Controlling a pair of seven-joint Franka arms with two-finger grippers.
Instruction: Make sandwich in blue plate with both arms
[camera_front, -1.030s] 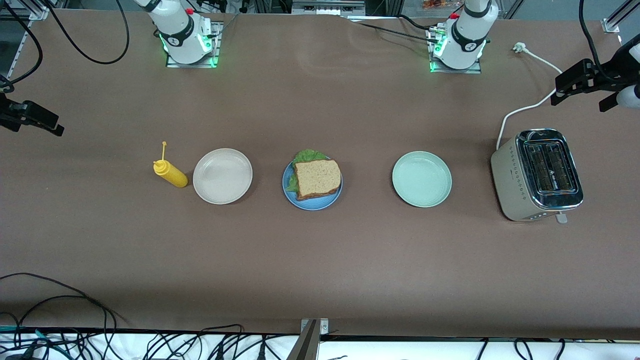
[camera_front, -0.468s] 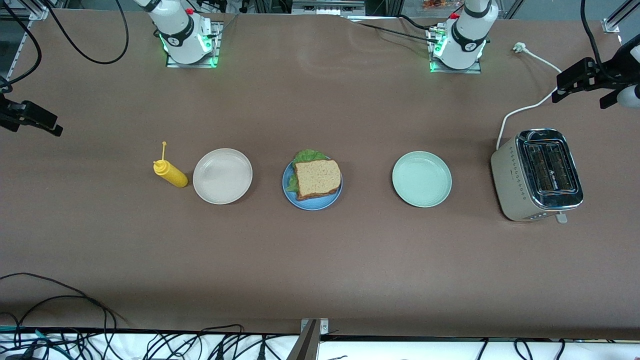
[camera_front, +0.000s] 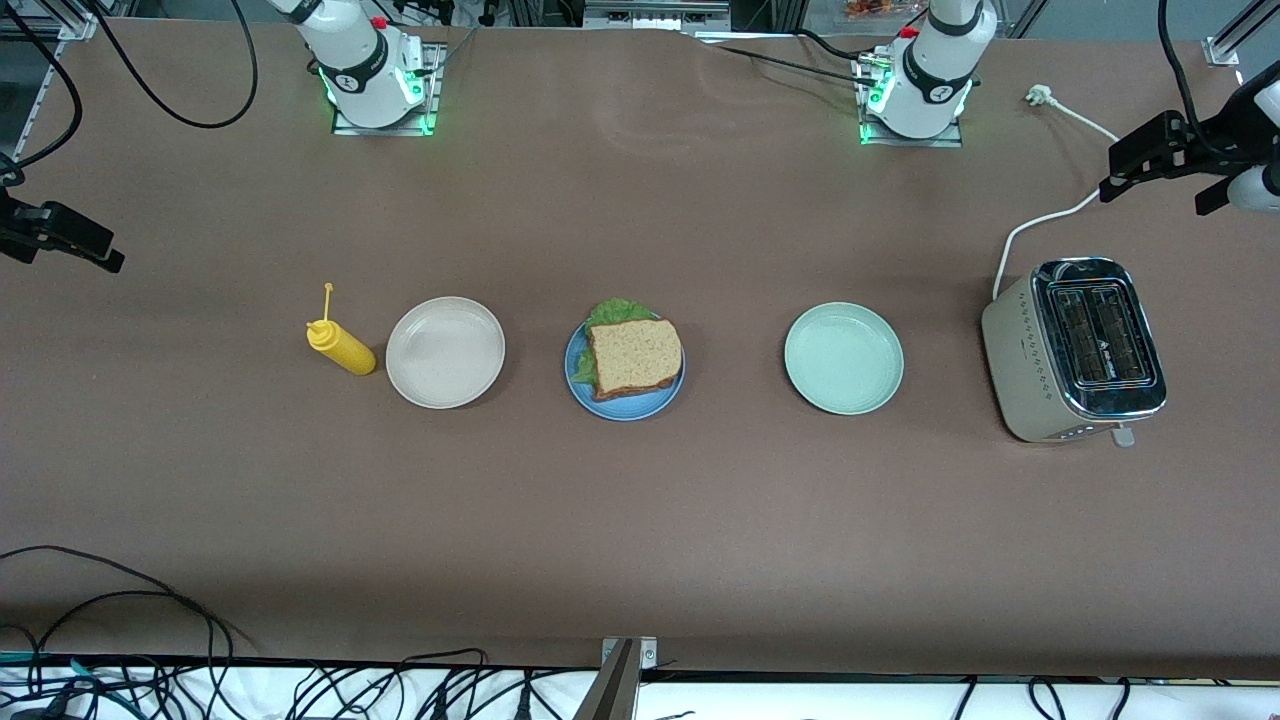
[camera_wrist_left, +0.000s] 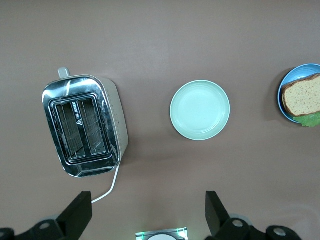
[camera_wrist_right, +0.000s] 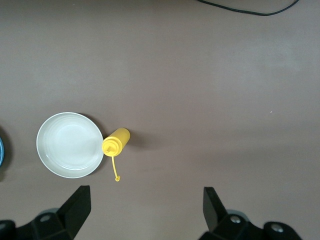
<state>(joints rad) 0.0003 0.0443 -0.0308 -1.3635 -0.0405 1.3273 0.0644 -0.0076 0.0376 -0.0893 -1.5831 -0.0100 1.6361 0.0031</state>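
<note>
Front view: the bench (camera_front: 640, 520) carries five things in a row, and no pincer is over any of them. The toaster (camera_front: 1075, 348) stands at the left arm's end of the bench, its white cord running up toward the arm bases. Next along are the pale green plate (camera_front: 843, 358), bare, and the beige plate (camera_front: 445, 352), also bare, with the blue plate (camera_front: 625, 405) between them. The sandwich (camera_front: 635, 355) lies on the blue plate: a brown slice on top, a second crust edge under it, green lettuce showing at the edge nearer the bases. The yellow squeeze bottle (camera_front: 342, 346) stands upright just beside the beige plate, toward the right arm's end.

The left pincer (camera_front: 1165, 165) hangs high over the bench near the toaster, jaws spread wide and holding nothing. The right pincer (camera_front: 60, 235) hangs over the bench edge at the right arm's end, likewise spread and empty. Both arms wait, well apart from the food.

Assessment: the sandwich appears assembled. Residual risks: the top slice sits askew with its corner at the plate rim, so any further nudge could slide it off; a low pass by the left arm could snag the toaster cord.
</note>
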